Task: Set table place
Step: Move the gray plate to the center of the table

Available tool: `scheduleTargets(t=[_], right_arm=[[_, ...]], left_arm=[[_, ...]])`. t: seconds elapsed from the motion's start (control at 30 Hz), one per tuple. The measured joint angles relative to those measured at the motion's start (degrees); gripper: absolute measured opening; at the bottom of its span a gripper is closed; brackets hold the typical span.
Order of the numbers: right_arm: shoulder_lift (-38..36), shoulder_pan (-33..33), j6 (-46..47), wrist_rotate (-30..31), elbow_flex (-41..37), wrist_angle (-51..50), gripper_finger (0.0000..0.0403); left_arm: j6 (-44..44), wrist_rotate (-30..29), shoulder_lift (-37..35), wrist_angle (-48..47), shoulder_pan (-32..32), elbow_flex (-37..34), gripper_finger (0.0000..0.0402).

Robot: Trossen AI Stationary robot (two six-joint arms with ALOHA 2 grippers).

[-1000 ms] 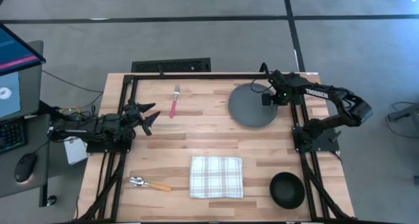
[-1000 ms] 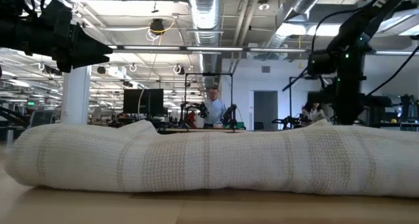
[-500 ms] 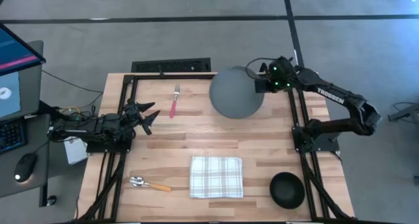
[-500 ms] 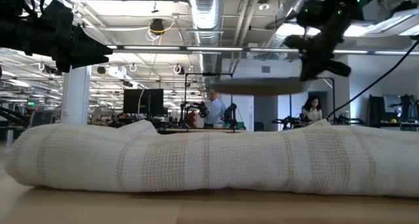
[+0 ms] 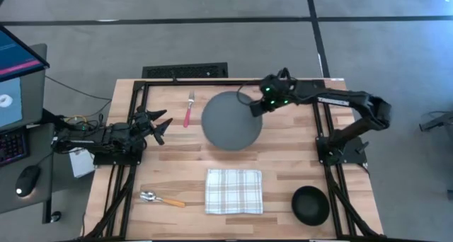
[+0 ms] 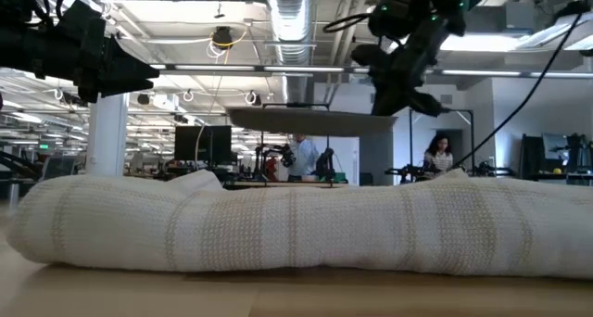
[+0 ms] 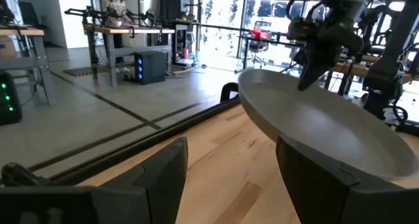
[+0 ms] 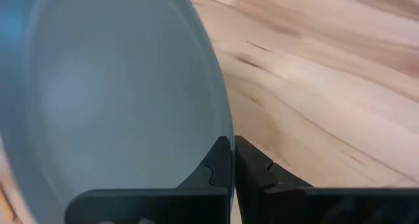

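My right gripper [image 5: 256,107] is shut on the dark grey round plate [image 5: 231,120], which it carries above the table's middle; the plate also shows in the low view [image 6: 310,123], the left wrist view [image 7: 327,129] and the right wrist view [image 8: 111,99]. My left gripper [image 5: 161,125] is open and empty above the table's left side. The checked napkin [image 5: 233,191] lies flat near the front edge, the orange-handled spoon [image 5: 160,199] to its left, the black bowl [image 5: 311,204] at the front right, the pink-handled fork [image 5: 188,110] at the far left. My right gripper pinches the plate's rim [image 8: 222,129] between its two fingers, one above the rim and one below, at the plate's right-hand edge. The fingers come at it from the table's right, slanting down. The plate hangs about level, lifted clear of the table.
The black metal rail frame [image 5: 212,81] edges the wooden table top [image 5: 177,157]. A desk with a monitor [image 5: 18,79] and a mouse stands beyond the table's left side. People and other workbenches show in the room behind.
My right gripper has lifted the plate off the table's far right part and carried it up and toward the table's left, over the middle. The plate stays about level and hangs clear of the table.
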Motion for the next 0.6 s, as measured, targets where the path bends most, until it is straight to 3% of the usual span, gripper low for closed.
scheduleTargets(t=[0.6], right_arm=[[15.6, 0.8, 0.0, -4.6, 0.1, 2.1, 0.0022]], left_arm=[[-0.5, 0.5, 0.0, 0.0, 0.0, 0.0, 0.0224]])
